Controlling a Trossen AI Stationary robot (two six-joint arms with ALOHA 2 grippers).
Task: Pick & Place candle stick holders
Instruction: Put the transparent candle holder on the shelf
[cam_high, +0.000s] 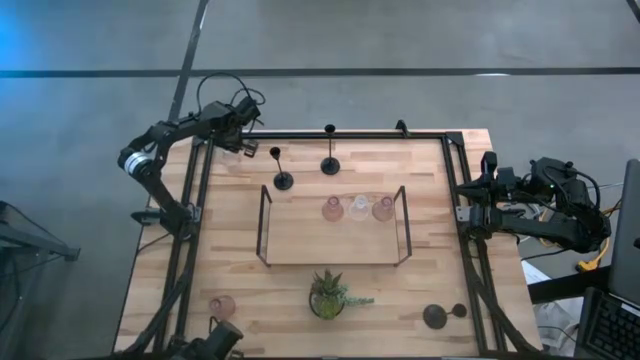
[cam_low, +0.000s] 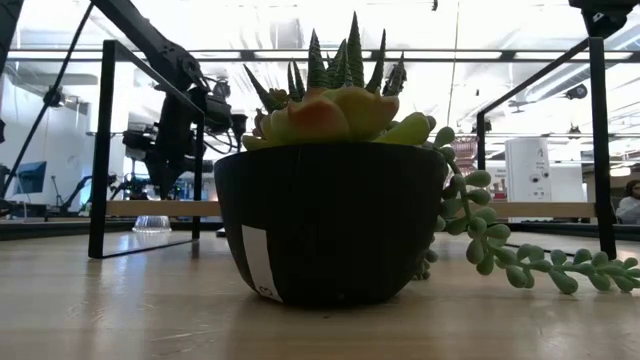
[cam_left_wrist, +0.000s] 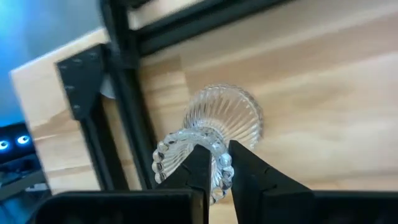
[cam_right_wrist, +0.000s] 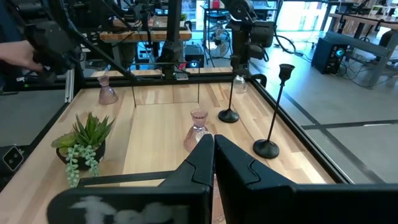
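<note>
Candle stick holders across the table: clear glass one (cam_left_wrist: 214, 134) lifted at far-left corner; two black stems (cam_high: 282, 170) upright near far edge; one black holder (cam_high: 440, 315) toppled near-right.

We take this for a robotics lab or workshop. Past the wooden table (cam_right_wrist: 155, 134) we see further workbenches (cam_right_wrist: 146, 36) carrying dark arms and tangled cables, a polished grey concrete floor (cam_right_wrist: 348, 106), large bright windows and glowing monitors (cam_low: 25, 178). A black metal frame (cam_high: 190, 215) fences the table, and a person's sleeve (cam_right_wrist: 15, 46) shows at the room's edge.
</note>
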